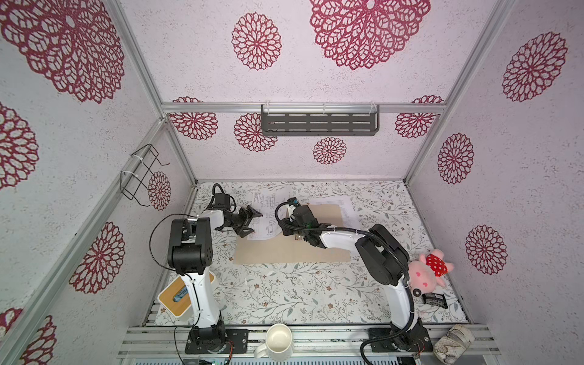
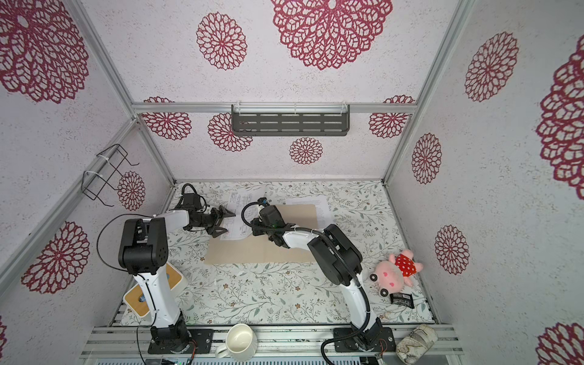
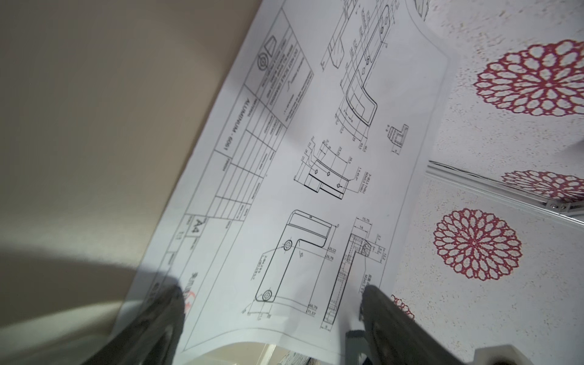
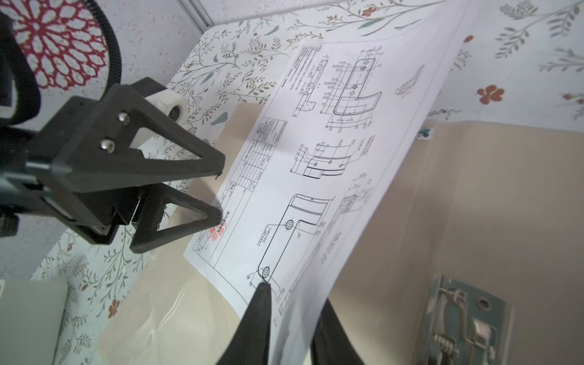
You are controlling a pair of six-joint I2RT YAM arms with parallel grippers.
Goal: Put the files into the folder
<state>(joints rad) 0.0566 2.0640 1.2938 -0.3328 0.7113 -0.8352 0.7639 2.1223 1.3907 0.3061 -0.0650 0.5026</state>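
Tan cardboard marks your folder (image 1: pixel 284 252), which lies opened flat on the floral cloth (image 1: pixel 300 290) in mid-table, with its metal clip (image 4: pixel 458 322) bare on the inner face. You have the drawing sheet (image 1: pixel 267 221) across the folder's left half in both top views; its far end runs off the cardboard onto the cloth toward the back wall. The right wrist view shows the sheet arched up clear of the folder rather than lying flat. Your left gripper (image 4: pixel 219 193) is spread wide at the sheet's left edge, its lower fingertip (image 4: pixel 215 216) touching the paper by the red stamp. Your right gripper (image 4: pixel 295 294) has the sheet's near edge between its fingers, one on the printed face and one behind. The jaws stand a little apart, and you cannot tell from these views whether they grip the paper. The text sheet (image 1: pixel 347 211) lies flat on the cloth, showing past the folder's far right corner, apart from both grippers.
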